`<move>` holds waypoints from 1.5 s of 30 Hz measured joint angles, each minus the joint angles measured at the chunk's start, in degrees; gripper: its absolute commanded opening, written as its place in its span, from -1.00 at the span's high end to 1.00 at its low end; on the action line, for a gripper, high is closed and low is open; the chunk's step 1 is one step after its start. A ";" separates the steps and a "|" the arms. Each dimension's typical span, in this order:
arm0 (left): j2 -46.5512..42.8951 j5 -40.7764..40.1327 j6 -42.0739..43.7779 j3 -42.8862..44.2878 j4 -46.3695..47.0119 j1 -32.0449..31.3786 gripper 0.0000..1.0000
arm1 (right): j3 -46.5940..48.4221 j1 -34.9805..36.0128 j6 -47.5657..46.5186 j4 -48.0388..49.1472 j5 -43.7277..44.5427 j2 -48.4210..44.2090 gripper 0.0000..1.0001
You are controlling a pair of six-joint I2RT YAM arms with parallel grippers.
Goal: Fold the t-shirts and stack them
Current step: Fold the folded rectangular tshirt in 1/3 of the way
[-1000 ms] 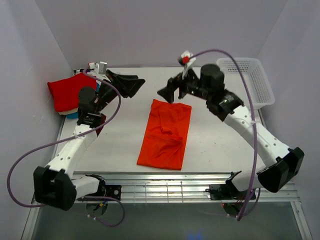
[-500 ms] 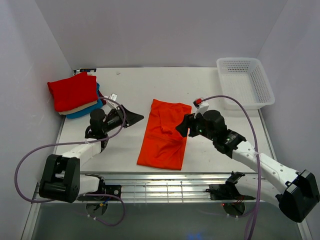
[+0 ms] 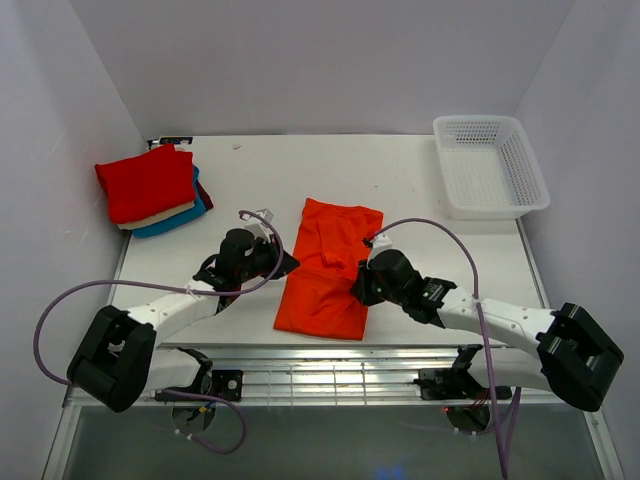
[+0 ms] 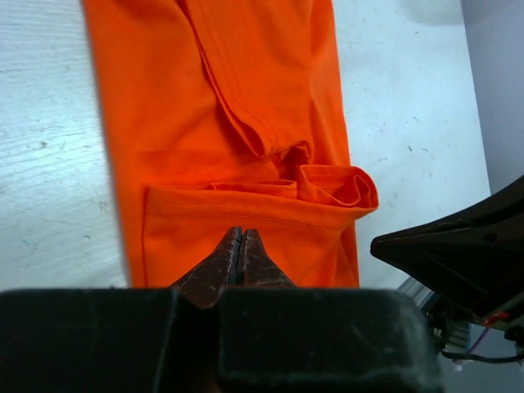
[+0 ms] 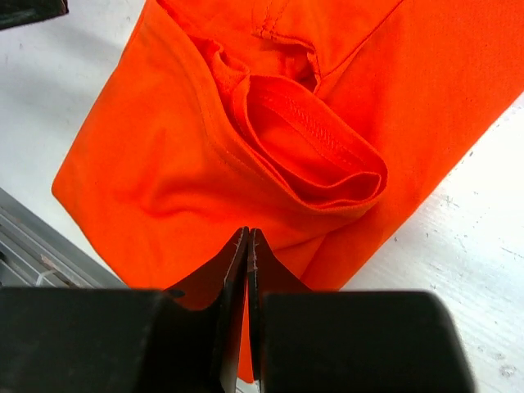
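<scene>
Our left gripper (image 4: 240,248) has its jaws pressed together, with the orange t-shirt (image 4: 237,115) spread just ahead of the tips. Our right gripper (image 5: 247,246) is closed too, its tips over the shirt's right edge and the curled sleeve (image 5: 319,155) just ahead. The stack of folded t-shirts (image 3: 148,183) lies well left of both jaws

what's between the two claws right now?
Only the middle of the orange t-shirt: left claw at its left edge, right claw at its right edge. Clear in the top view.
</scene>
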 measured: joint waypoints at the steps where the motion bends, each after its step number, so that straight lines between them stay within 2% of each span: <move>1: 0.24 -0.83 0.28 0.00 -0.31 0.02 1.00 | 0.00 0.00 0.33 0.74 0.13 0.59 0.85; 12: 7.87 -2.21 1.22 -0.07 2.36 -0.74 1.00 | 0.02 0.00 0.92 4.81 2.19 8.87 0.84; 24: 9.18 -2.12 1.01 -0.04 8.26 -2.56 1.00 | 2.14 0.00 0.59 4.94 5.42 11.39 0.84; 35: 19.52 -1.75 0.04 -0.87 13.81 -2.60 1.00 | 3.43 -0.57 0.33 4.94 7.61 13.57 0.85; 45: 17.79 -7.34 0.85 -2.45 14.95 -2.78 1.00 | 3.28 -2.75 0.35 4.87 9.27 14.67 0.85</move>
